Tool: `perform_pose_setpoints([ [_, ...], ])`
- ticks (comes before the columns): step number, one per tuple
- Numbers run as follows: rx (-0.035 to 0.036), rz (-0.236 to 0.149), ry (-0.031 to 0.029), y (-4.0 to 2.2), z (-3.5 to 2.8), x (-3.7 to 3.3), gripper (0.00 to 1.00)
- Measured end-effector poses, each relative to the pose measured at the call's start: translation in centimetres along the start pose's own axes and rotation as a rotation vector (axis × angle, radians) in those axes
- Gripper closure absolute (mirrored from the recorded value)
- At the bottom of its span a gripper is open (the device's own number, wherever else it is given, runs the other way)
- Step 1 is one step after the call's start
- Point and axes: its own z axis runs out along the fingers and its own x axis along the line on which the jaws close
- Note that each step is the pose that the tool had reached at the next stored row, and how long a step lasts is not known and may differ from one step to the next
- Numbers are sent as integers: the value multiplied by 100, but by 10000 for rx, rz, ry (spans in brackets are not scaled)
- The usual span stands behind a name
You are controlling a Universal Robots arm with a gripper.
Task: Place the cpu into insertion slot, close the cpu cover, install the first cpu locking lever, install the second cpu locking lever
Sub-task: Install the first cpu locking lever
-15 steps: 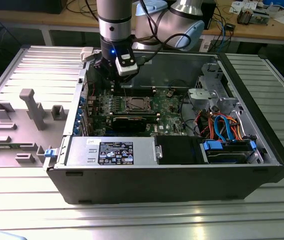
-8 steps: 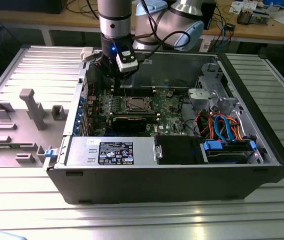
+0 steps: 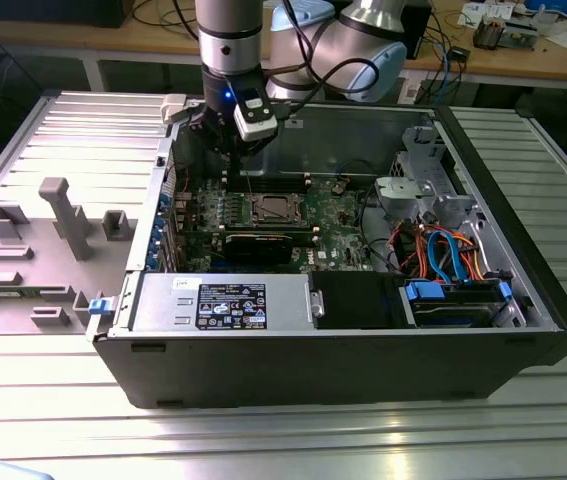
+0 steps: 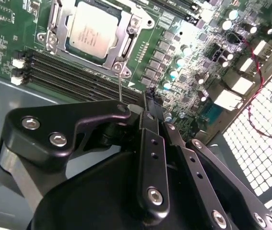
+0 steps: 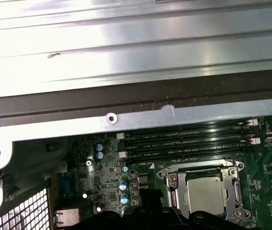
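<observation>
We see a ribbed silver metal worktop [image 3: 283, 440] carrying a black computer case [image 3: 313, 370]. The case lies on its side with the panel off, so the green board inside faces up, probably so the arm can reach it from above.

At the exterior view's left, a grey plastic fixture block [image 3: 63, 215] with upright pegs stands beside the case, apparently a rest for parts.

Next comes the grey robot arm [image 3: 231, 40], reaching down into the case's far left corner. Its black pincer [image 3: 233, 150] hangs just above the board. The pincer is closed.

In the second wrist view, a thin silvery wire locking lever [image 4: 120, 86] runs from a corner of the socket to the pincer's [image 4: 143, 106] outline. We cannot tell whether it is gripped.

Just beyond lies the insertion slot [image 3: 255, 208], a small square socket with a silvery rim. The cpu [image 4: 93, 29], a small flat square chip with a dull silver-grey metal top, sits inside it. The cpu cover [image 4: 127, 44], a thin silvery metal frame with a cut-out centre, lies down over the chip's edges, which we judge holds it seated. Long narrow black memory slots [image 4: 73, 72] run beside the socket, and a long black graphics card [image 3: 263, 243] lies on its near side.

At the exterior view's right, a silver drive cage with orange and blue cables [image 3: 443, 255] sits well apart from the work.
</observation>
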Motion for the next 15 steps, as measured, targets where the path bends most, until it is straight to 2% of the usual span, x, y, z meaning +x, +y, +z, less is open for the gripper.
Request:
perform_pose_setpoints([
  [7, 0, -105, -16, 63, 9, 6, 89],
  [10, -4, -456, -22, 65, 10, 6, 89],
  [15, -17, -560, -172, 66, 10, 6, 89],
])
